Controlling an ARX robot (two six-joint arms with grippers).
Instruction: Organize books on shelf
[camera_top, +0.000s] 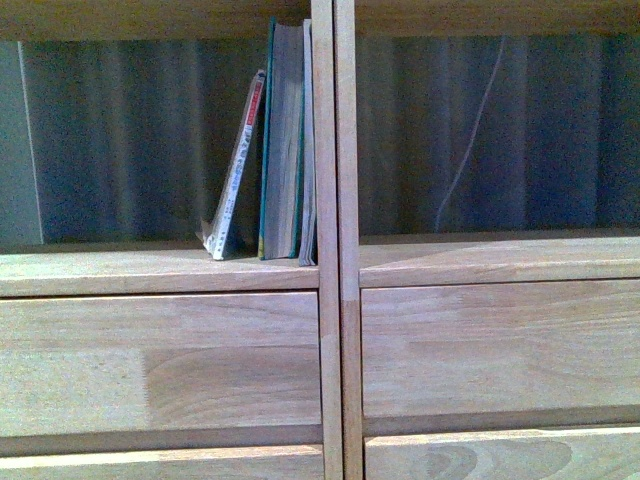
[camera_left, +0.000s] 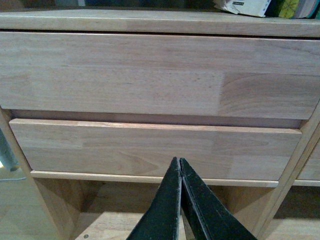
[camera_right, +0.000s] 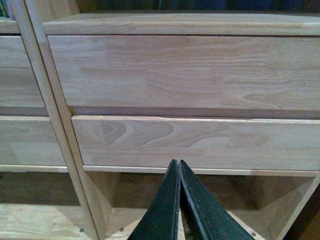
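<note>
In the front view three books stand in the left compartment of the wooden shelf (camera_top: 160, 270), against its centre divider (camera_top: 334, 200). The thin paperback (camera_top: 237, 175) with red characters leans right onto the thick teal-covered book (camera_top: 284, 140). The thin pale-lilac book (camera_top: 308, 140) stands upright against the divider. Neither arm shows in the front view. My left gripper (camera_left: 179, 162) is shut and empty, in front of the left drawer fronts (camera_left: 150, 75); the paperback's bottom corner (camera_left: 242, 7) shows above. My right gripper (camera_right: 177, 164) is shut and empty, before the right drawer fronts (camera_right: 190, 70).
The right compartment (camera_top: 490, 130) holds no books; a thin pale cord (camera_top: 472, 140) hangs behind it before a dark curtain. Below the drawers are open lower compartments (camera_left: 115, 210) in the left wrist view and in the right wrist view (camera_right: 150, 200). A vertical post (camera_right: 55, 120) divides the columns.
</note>
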